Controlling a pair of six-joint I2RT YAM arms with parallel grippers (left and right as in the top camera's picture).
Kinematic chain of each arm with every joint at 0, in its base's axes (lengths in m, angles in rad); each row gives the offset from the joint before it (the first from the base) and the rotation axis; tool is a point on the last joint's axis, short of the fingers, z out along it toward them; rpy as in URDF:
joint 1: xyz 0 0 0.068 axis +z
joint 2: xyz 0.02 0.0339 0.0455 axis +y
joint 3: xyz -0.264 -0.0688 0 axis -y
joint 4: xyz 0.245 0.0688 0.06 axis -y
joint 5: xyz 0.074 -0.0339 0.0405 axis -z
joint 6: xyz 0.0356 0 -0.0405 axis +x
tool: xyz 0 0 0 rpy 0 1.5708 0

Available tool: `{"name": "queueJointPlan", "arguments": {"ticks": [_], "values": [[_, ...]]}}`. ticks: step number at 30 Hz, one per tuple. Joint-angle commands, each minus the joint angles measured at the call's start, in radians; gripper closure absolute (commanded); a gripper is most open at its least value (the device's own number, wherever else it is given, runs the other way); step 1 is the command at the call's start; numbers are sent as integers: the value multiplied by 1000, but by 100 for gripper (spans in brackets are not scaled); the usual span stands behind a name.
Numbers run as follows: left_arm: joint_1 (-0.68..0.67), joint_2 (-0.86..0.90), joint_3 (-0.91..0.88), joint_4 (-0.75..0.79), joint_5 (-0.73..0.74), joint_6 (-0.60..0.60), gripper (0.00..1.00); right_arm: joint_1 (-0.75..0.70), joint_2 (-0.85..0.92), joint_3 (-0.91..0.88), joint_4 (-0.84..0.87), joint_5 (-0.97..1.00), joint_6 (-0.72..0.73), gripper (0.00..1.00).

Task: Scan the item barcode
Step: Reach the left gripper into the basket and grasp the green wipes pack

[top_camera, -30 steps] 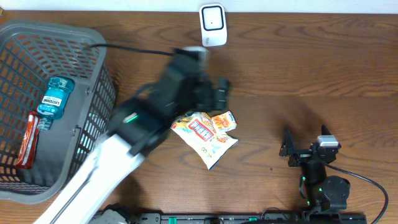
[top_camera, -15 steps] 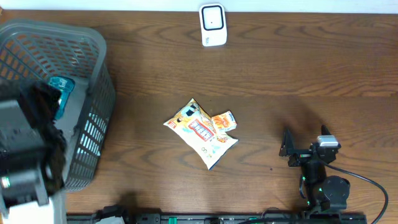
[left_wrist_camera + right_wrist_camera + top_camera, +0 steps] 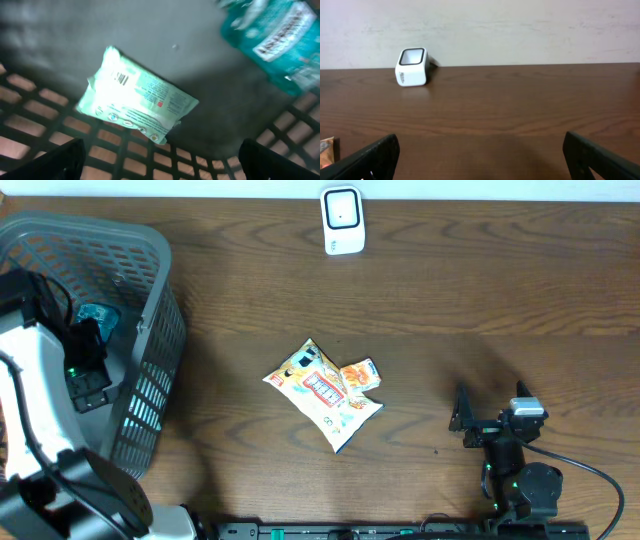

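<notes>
left arm [image 3: 40, 385] down inside basket [image 3: 160, 255], jaws apart | right arm [image 3: 512, 448] folded low, jaws apart

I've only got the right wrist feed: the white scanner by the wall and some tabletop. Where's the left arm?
Observer: The left gripper is down inside the grey basket at the table's left end, jaws open and holding nothing.
Operator: Anything under it to pick?
Observer: A pale green packet lies on the basket floor just ahead of the fingers, with what looks like a barcode facing up.
Operator: Anything else in there?
Observer: A teal bottle lies beside the packet, not touching it.
Operator: And mid-table?
Observer: A yellow snack bag lies flat, with a small orange packet against its right side.
</notes>
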Motion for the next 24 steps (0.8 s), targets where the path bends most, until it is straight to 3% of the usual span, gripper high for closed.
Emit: {"name": "queueJointPlan", "arguments": {"ticks": [1,19,24], "values": [[2,76,-4,-4,36,-155,2,-5,-1,-2,-4,1,-2,1],[-53,397,-18,151,39,-169,2,-5,-1,-2,-4,1,-2,1],[-53,453,-18,177,-102,-96,2,-5,-1,-2,-4,1,-2,1]]}}
